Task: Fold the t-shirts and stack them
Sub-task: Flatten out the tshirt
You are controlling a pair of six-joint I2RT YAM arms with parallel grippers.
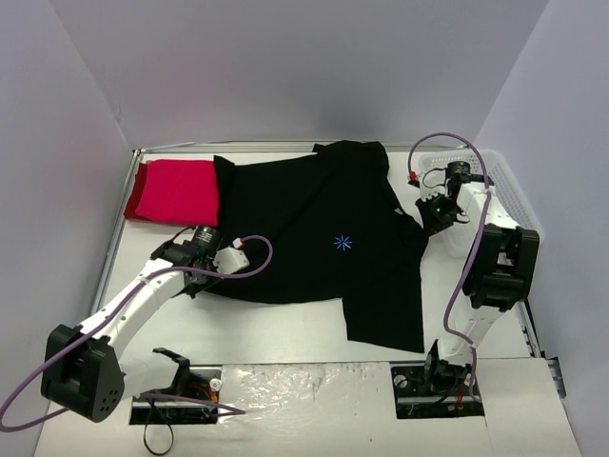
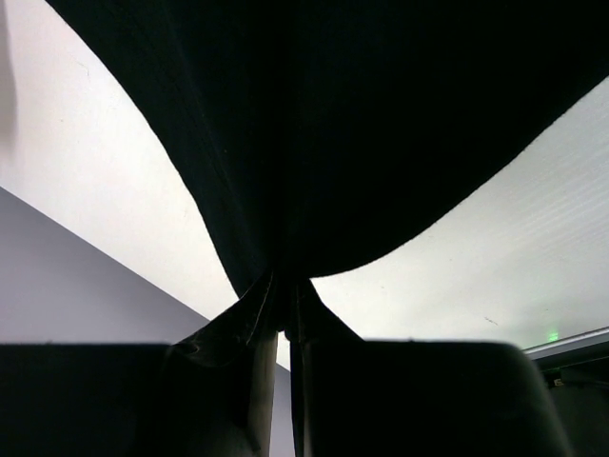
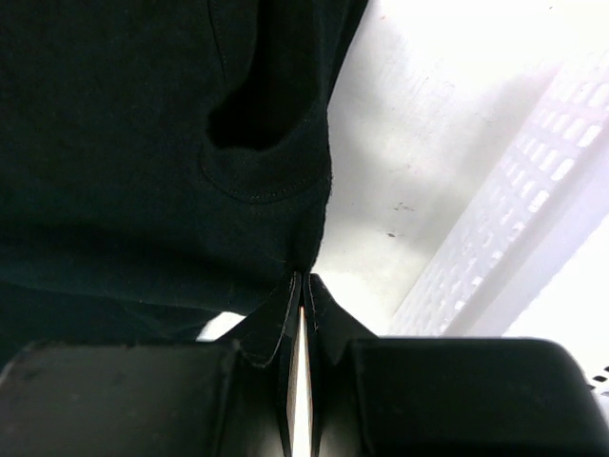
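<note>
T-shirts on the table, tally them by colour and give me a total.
black t-shirt: 1
red t-shirts: 2
Total: 3

Black shirt (image 1: 324, 238): large, spread front-up across middle of bench (image 1: 276, 333), small blue starburst mark (image 1: 343, 242) on chest. Mostly flat, one part trailing toward near right. Cloth gathered to a pinch at left edge and at right edge.
Red shirts (image 1: 174, 190): plain crimson over dark red, folded flat at far left, right edge meeting black sleeve.
</note>
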